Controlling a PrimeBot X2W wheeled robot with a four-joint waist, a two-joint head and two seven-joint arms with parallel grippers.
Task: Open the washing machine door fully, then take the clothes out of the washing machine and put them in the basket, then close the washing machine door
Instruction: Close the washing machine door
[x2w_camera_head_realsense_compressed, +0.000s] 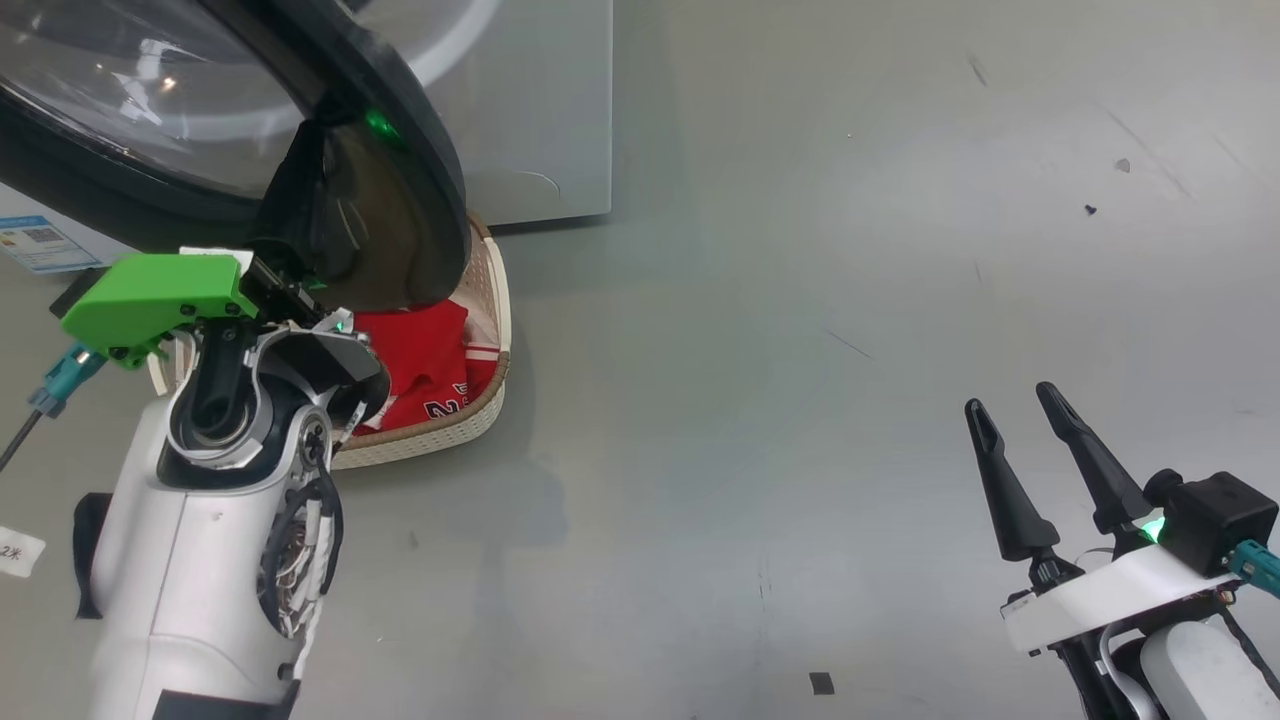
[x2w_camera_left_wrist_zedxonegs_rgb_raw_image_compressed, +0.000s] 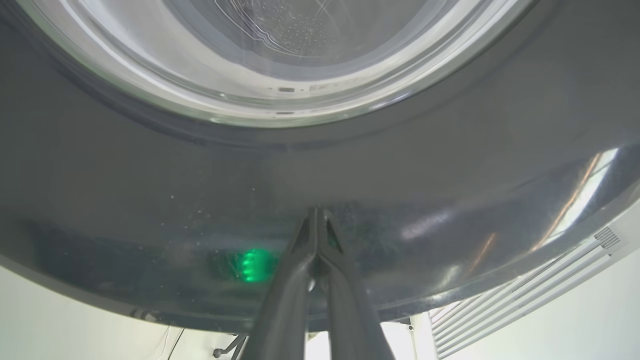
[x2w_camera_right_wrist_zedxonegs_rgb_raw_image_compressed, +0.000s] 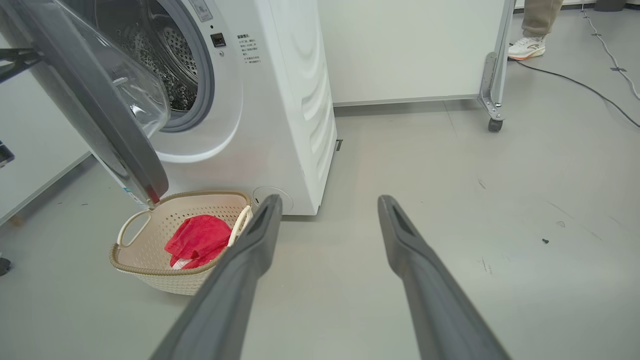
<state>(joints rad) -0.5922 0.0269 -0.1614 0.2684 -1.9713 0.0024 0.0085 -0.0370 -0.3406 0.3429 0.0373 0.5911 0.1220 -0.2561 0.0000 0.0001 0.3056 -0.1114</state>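
Observation:
The washing machine (x2w_camera_right_wrist_zedxonegs_rgb_raw_image_compressed: 280, 100) stands with its door (x2w_camera_right_wrist_zedxonegs_rgb_raw_image_compressed: 100, 110) swung partly open, over the basket (x2w_camera_right_wrist_zedxonegs_rgb_raw_image_compressed: 170, 282). Bare perforated steel is what I see of the drum (x2w_camera_right_wrist_zedxonegs_rgb_raw_image_compressed: 170, 65). Red clothes (x2w_camera_right_wrist_zedxonegs_rgb_raw_image_compressed: 197, 240) lie in the basket (x2w_camera_head_realsense_compressed: 505, 330), half under the door's black rim (x2w_camera_head_realsense_compressed: 420, 180). My left gripper (x2w_camera_left_wrist_zedxonegs_rgb_raw_image_compressed: 318, 212) is shut, with nothing between the fingers and its tips pressed against the glossy black rim (x2w_camera_left_wrist_zedxonegs_rgb_raw_image_compressed: 150, 190) below the glass bowl. My right gripper (x2w_camera_head_realsense_compressed: 1010, 400) hangs open over bare floor, well right of the basket, its fingers (x2w_camera_right_wrist_zedxonegs_rgb_raw_image_compressed: 250, 250) spread wide.
Grey floor stretches right of the washer. A white partition on a caster wheel (x2w_camera_right_wrist_zedxonegs_rgb_raw_image_compressed: 495, 125) stands behind it. A person's foot (x2w_camera_right_wrist_zedxonegs_rgb_raw_image_compressed: 527, 48) and a floor cable (x2w_camera_right_wrist_zedxonegs_rgb_raw_image_compressed: 575, 82) are at the far right. A blue sticker (x2w_camera_head_realsense_compressed: 40, 243) is low on the washer's front.

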